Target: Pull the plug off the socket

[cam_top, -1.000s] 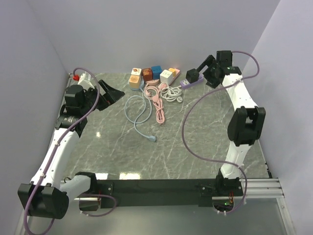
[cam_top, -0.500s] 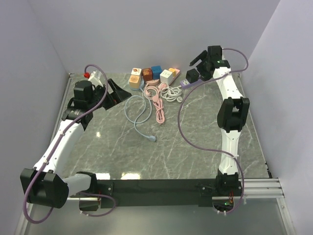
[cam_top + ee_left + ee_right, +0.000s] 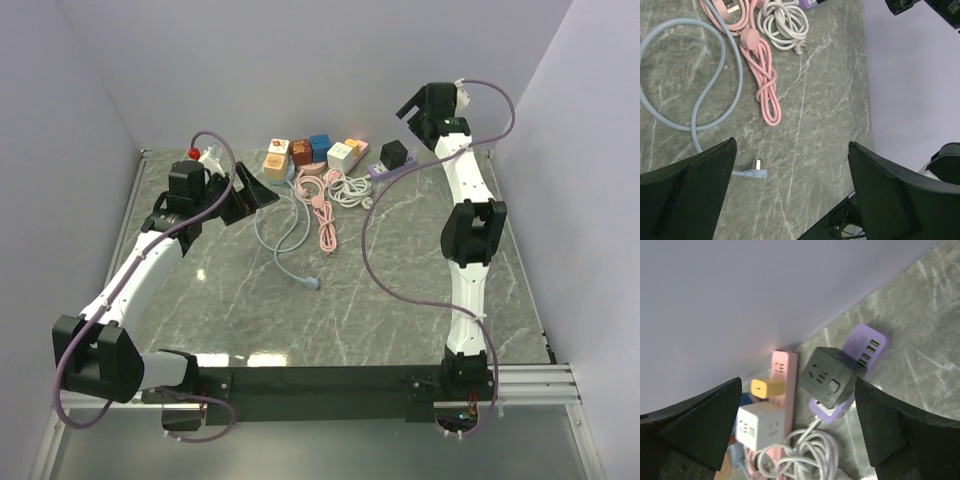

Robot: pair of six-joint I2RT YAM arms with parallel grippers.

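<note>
Right wrist: right gripper spread wide; black plug (image 3: pixel 827 377) on purple socket (image 3: pixel 867 347), markings unreadable.

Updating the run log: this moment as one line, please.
left claw open, empty | right claw open, empty, over black adapter | black adapter seated on purple strip
</note>
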